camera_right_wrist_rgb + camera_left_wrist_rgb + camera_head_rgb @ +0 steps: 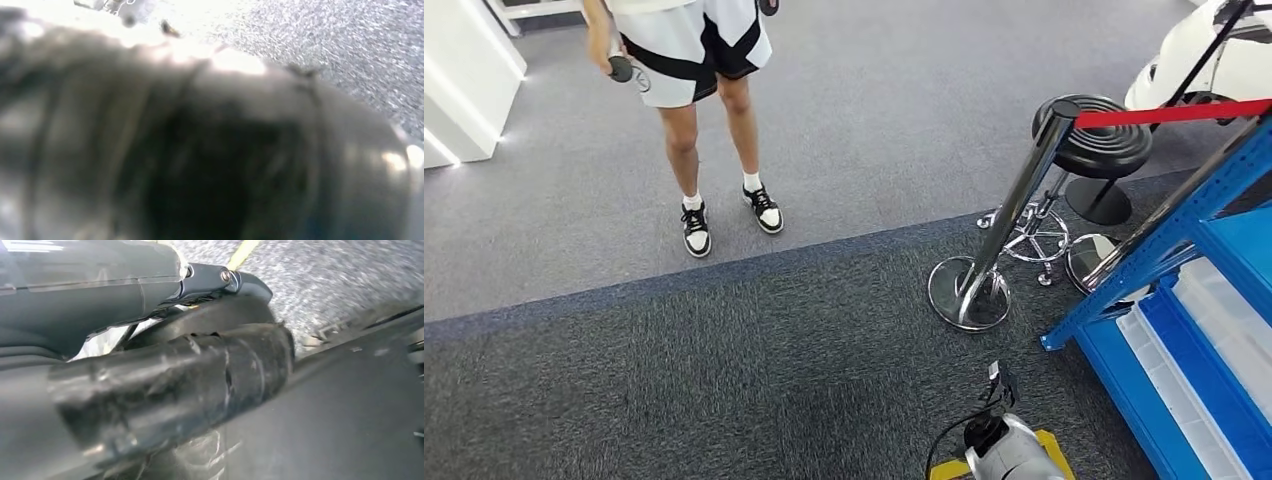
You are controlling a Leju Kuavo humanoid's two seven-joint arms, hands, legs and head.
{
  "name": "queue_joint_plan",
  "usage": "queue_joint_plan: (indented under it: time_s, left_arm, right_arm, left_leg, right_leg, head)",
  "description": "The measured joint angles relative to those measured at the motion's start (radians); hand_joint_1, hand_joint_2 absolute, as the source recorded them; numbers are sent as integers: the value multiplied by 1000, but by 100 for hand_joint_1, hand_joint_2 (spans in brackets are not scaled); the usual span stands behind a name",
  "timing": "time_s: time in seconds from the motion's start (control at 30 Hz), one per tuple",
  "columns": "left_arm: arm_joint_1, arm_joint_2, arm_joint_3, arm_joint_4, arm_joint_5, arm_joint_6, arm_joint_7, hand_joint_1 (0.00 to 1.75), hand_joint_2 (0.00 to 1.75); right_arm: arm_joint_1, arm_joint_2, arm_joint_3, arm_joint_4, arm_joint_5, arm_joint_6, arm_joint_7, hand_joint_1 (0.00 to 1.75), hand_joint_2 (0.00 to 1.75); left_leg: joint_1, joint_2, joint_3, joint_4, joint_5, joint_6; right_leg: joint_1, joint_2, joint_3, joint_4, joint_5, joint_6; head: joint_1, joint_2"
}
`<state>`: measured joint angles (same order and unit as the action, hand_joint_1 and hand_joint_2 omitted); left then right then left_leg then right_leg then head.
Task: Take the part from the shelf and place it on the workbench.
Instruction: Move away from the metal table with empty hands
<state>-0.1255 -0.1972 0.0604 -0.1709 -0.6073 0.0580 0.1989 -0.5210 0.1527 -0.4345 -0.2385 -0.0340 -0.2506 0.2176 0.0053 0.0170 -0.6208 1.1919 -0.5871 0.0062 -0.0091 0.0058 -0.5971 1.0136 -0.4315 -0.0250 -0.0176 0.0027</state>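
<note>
Right arm (1004, 450) hangs low beside blue shelf (1184, 330), approach stage; person (694, 60) beyond; fingers' state cannot tell.

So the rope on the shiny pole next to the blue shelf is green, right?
Not green. In the head view the rope is red. It does hook onto the shiny pole, which stands next to the blue shelf.

Head view bright and sharp, wrist views blurred — right one glare-washed, unfocused

Head view high, facing down; wrist views close
</note>
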Motion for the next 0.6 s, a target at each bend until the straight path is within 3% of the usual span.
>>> queue_joint_plan:
  time_s: [0.07, 0.1, 0.17, 0.23, 0.3, 0.37, 0.43, 0.5, 0.57, 0.6]
  left_arm:
    - [2, 0, 0, 0, 0, 0, 0, 0, 0]
    - [2, 0, 0, 0, 0, 0, 0, 0, 0]
    - [2, 1, 0, 0, 0, 0, 0, 0, 0]
    - [3, 1, 0, 0, 0, 0, 1, 0, 0]
    - [2, 2, -1, 0, 0, 0, 1, 0, 0]
    - [0, 1, -1, 0, 0, 0, 1, 0, 0]
    - [0, 0, -1, 0, 0, 0, 0, 0, 0]
    - [1, 0, -1, 0, 0, 0, 0, 0, 0]
    - [3, 0, -1, 0, 0, 0, 0, 0, 0]
    - [4, 0, -1, 0, 0, 0, 1, 0, 0]
  right_arm:
    - [2, 1, 0, 0, 0, 0, 0, 0, 0]
    - [3, 1, 0, 0, 0, 0, 0, 0, 0]
    - [3, 1, 0, 0, 0, 0, 0, 0, 0]
    - [2, 2, 0, 0, 0, 0, 0, 0, 0]
    - [3, 3, 0, 0, 0, 0, 0, 0, 0]
    - [5, 0, 0, 0, 0, 0, 0, 0, 0]
    - [4, -3, 0, 0, 0, 0, 0, 0, 0]
    - [3, -3, 0, 0, 0, 0, 0, 0, 0]
    - [5, -3, 0, 1, 0, 0, 0, 0, 0]
    - [6, -3, 0, 1, 0, 0, 0, 0, 0]
  left_leg:
    - [1, -10, -54, 98, -25, -2]
    - [1, -11, -59, 99, -9, -1]
    - [4, -29, -15, -11, 67, 3]
    - [6, -67, 35, -129, 114, 7]
    - [5, -80, 49, -160, 117, 11]
    - [6, -60, 52, -168, 124, 22]
    - [9, -36, 57, -182, 132, 35]
    - [7, -12, 59, -187, 134, 43]
    - [4, 13, 59, -187, 131, 46]
    - [4, 25, 60, -186, 129, 45]
  right_leg:
    - [1, 25, -1, 3, 0, -1]
    - [1, 39, -2, 6, -1, -1]
    - [0, 66, -2, 12, -4, 2]
    - [1, 89, -6, 19, -7, 10]
    - [0, 106, -14, 21, -5, 21]
    - [-3, 116, -18, 19, -2, 34]
    - [0, 79, -36, 57, -29, 43]
    - [0, 23, -88, 169, -90, 51]
    - [-4, 3, -139, 274, -126, 57]
    - [-6, -1, -143, 282, -118, 59]
  head:
    - [0, 0]
    - [0, 0]
    - [0, 0]
    - [0, 0]
    - [0, 0]
    - [0, 0]
    - [2, 0]
    - [3, 0]
    - [3, 0]
    - [3, 0]
